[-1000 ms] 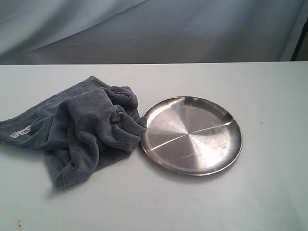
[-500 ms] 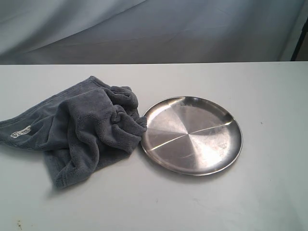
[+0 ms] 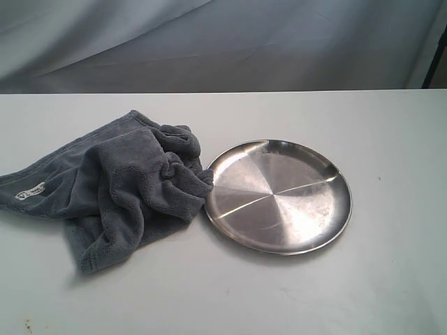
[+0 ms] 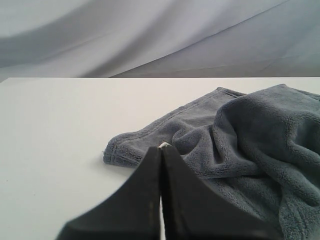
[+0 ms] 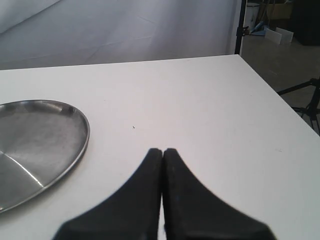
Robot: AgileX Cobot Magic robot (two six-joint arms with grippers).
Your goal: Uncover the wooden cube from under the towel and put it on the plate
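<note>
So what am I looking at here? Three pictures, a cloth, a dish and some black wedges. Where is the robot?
It is a two-armed robot, seen through three cameras. One camera stands off the arms and shows the white table: a crumpled grey towel lies against a shiny steel plate with nothing on it. The other two cameras ride on the wrists. The black wedges are the left gripper, facing the towel, and the right gripper, beside the plate. Both are shut and hold nothing.
</note>
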